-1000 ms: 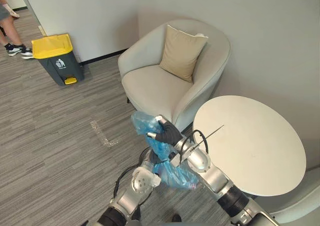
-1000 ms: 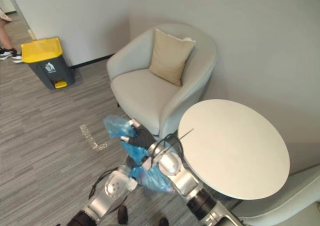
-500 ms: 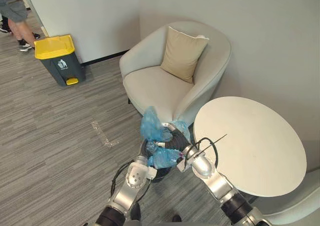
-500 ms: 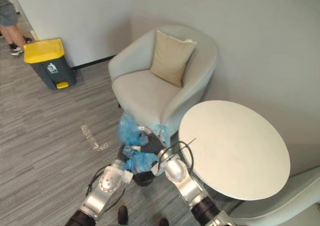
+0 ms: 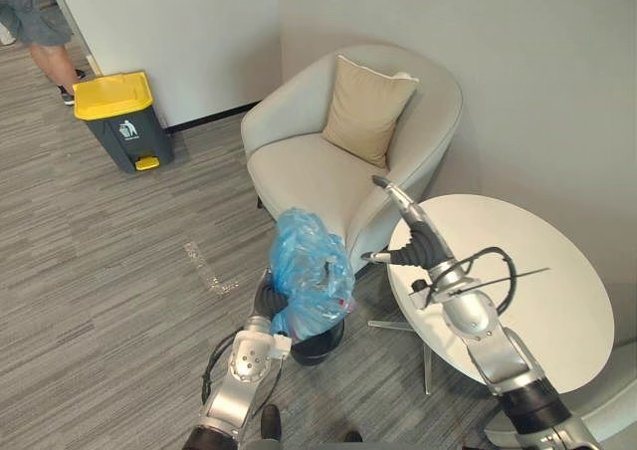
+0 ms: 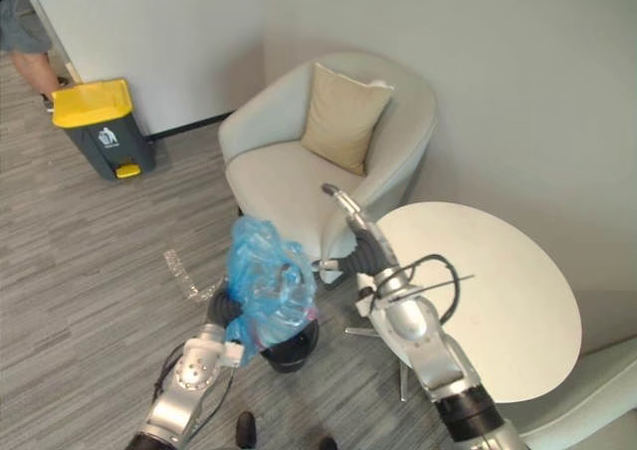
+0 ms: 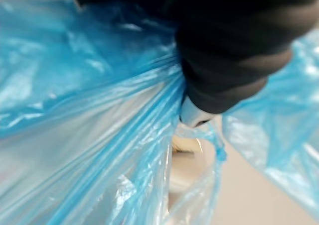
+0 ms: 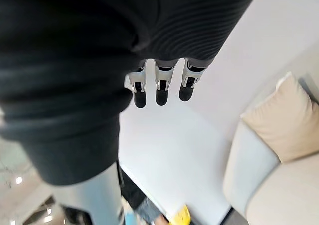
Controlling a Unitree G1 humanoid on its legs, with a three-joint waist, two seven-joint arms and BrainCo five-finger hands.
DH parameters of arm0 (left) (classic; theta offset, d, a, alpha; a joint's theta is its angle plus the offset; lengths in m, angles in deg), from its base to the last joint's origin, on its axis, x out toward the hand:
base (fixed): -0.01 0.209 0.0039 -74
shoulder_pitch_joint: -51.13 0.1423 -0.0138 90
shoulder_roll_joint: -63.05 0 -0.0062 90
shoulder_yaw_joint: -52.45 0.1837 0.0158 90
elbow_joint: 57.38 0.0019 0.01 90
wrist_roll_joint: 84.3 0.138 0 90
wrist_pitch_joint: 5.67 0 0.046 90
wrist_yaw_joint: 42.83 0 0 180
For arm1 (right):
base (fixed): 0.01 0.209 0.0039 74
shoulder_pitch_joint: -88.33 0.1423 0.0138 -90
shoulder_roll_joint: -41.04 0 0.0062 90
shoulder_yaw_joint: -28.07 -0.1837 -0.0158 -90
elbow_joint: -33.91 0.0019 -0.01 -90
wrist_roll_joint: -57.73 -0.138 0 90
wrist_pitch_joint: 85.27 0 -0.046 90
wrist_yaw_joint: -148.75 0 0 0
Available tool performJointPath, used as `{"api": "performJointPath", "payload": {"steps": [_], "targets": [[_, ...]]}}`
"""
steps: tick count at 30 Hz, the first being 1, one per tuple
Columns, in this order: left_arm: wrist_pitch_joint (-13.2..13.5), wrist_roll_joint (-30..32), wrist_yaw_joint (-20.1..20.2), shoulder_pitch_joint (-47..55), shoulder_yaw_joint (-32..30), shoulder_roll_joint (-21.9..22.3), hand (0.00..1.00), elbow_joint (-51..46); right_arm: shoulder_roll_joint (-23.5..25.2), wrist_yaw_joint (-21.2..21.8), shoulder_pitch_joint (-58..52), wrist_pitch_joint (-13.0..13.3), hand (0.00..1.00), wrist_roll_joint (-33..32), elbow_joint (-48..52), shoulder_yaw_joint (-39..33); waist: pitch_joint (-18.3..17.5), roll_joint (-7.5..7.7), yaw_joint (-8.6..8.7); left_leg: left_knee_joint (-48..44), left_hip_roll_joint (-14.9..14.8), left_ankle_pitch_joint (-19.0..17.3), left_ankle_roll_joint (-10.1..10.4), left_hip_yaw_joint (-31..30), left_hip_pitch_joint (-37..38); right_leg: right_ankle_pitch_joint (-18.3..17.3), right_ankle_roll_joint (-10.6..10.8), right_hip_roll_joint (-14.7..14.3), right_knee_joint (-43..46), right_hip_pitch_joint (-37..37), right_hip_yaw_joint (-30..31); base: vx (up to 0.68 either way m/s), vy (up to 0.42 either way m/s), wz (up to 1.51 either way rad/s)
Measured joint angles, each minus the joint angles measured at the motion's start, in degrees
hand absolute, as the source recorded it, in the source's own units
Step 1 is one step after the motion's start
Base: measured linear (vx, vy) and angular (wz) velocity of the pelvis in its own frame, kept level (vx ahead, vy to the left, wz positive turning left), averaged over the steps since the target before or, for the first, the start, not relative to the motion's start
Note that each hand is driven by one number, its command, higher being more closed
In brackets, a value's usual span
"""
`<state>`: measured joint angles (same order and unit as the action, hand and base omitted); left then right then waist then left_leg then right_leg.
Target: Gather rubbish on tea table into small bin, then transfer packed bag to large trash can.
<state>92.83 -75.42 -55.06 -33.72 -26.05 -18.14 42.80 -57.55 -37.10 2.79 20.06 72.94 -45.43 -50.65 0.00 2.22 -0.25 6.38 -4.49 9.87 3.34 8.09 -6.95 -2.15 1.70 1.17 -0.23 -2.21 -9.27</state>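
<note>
— Location of blue bag (image 5: 311, 271)?
— Clamped by its bunched plastic in left hand (image 5: 267, 297) fingers, hanging over small bin (image 5: 320, 348) (floor, beside tea table (image 5: 523, 306) edge).
— Right hand (image 5: 410, 239) state?
— Raised over table edge, fingers straight, apart

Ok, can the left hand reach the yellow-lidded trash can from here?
Probably not. The left hand grips the blue bag above the small bin; the trash can stands far across the floor by the wall, lid shut. Nothing blocks the way, only distance.
</note>
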Motion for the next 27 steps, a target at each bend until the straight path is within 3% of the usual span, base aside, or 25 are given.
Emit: {"api": "performJointPath", "payload": {"steps": [2, 6, 12, 20, 27], "targets": [[0.0, 0.0, 0.0, 1.2, -1.4, 0.1, 1.00, 0.0, 1.3, -0.2, -2.7, 0.2, 0.00, -0.5, -0.2, -2.3, 0.0, -0.03, 0.02, 0.0, 0.1, 0.0, 0.0, 0.0, 0.0, 0.0, 0.0, 0.1, 0.0, 0.0, 0.0, 0.00, 0.000, 0.00], [0.0, -0.3, 0.0, 4.2, -3.6, 0.2, 1.00, 0.1, 9.0, -1.0, -9.1, 0.1, 0.00, -2.1, -2.8, -6.5, 0.1, -0.14, 0.33, 0.0, -0.1, -0.1, 0.0, 0.0, 0.0, -0.2, 0.0, 0.2, 0.0, 0.0, 0.0, 0.00, 0.000, 0.00], [0.0, -6.2, 1.7, 5.9, -6.4, 1.5, 1.00, 5.3, 18.1, -0.1, -13.2, -3.6, 0.00, -6.5, -22.8, -12.7, 0.6, -0.87, 0.53, 0.0, 0.1, -1.2, 0.7, -0.5, 0.0, -0.6, 0.3, 0.5, -0.1, 0.1, -0.5, 0.00, 0.004, 0.04], [-0.8, -9.2, 6.0, 7.4, -12.7, 1.7, 1.00, 17.0, 20.3, 0.2, -13.0, -6.5, 0.00, -9.2, -43.8, -18.7, 1.3, -1.55, 0.37, 0.0, 1.2, -1.9, -0.2, -0.7, 1.7, -1.0, 0.6, 1.4, -0.1, 2.1, -0.8, 0.07, 0.005, 0.03], [-2.2, -10.6, 6.3, 7.4, -14.9, 2.3, 1.00, 25.1, 20.9, 0.1, -11.9, -8.2, 0.00, -13.0, -54.0, -20.2, 2.6, -1.80, 0.28, 0.0, 1.7, -2.5, -0.5, -0.5, 3.0, -1.9, 0.7, 1.9, 0.0, 3.7, -0.8, 0.07, -0.001, 0.00]]}}
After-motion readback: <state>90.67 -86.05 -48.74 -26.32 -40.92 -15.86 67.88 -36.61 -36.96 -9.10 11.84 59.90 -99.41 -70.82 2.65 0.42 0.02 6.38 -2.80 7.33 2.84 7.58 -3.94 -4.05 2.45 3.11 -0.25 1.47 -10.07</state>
